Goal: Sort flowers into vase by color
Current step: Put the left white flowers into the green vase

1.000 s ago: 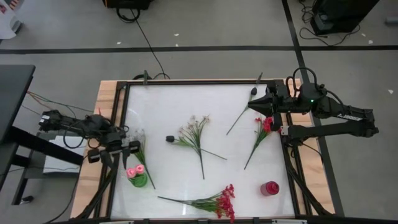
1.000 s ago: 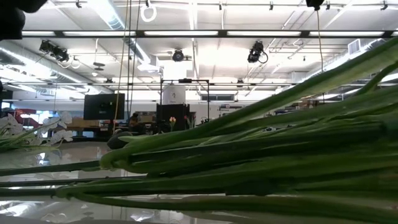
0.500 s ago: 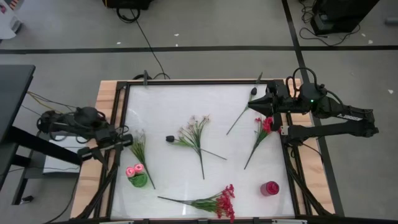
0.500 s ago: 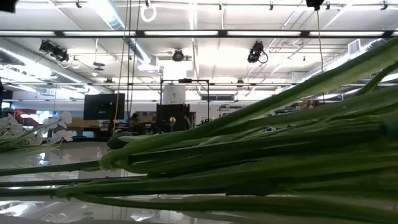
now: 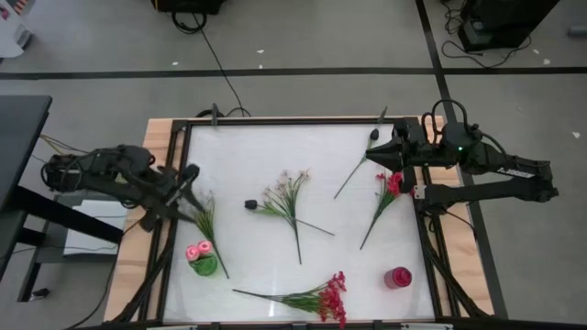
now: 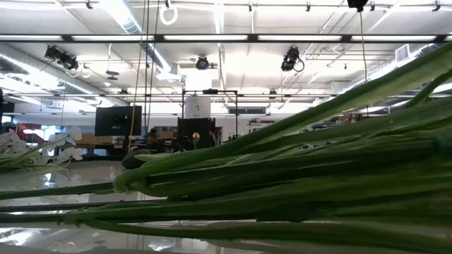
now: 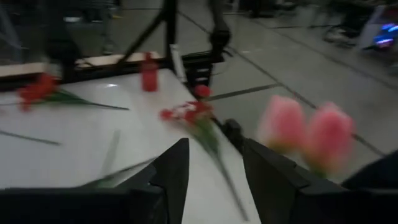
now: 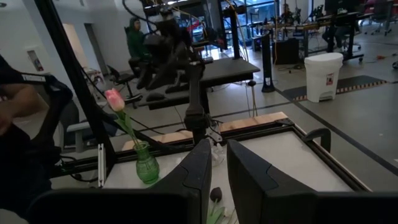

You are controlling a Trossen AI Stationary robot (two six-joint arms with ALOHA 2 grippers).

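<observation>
In the high view my left gripper (image 5: pixel 190 173) is open at the table's left edge, farther from me than the green vase (image 5: pixel 204 263) with its pink rosebuds (image 5: pixel 199 249). A leafy stem (image 5: pixel 204 220) lies flat between gripper and vase. In the left wrist view the rosebuds (image 7: pixel 305 135) show blurred beside my open left gripper (image 7: pixel 215 177), which holds nothing. My right gripper (image 5: pixel 371 154) is slightly open by the far right edge, beside a stem with a dark bud (image 5: pixel 356 166). Lying flat on the table are a white sprig (image 5: pixel 288 197) and two red sprays (image 5: pixel 386 194) (image 5: pixel 320 297).
A red vase (image 5: pixel 397 277) stands near the table's right near corner. A small dark object (image 5: pixel 249 204) lies beside the white sprig. A black frame (image 5: pixel 275 120) rims the table. In the low view, green stems (image 6: pixel 296 176) fill the foreground.
My left gripper has drawn away from the green vase, toward the table's far edge, and has turned from pointing down to pointing out across the table. The rosebuds stay in the vase and the leafy stem lies where it was.
</observation>
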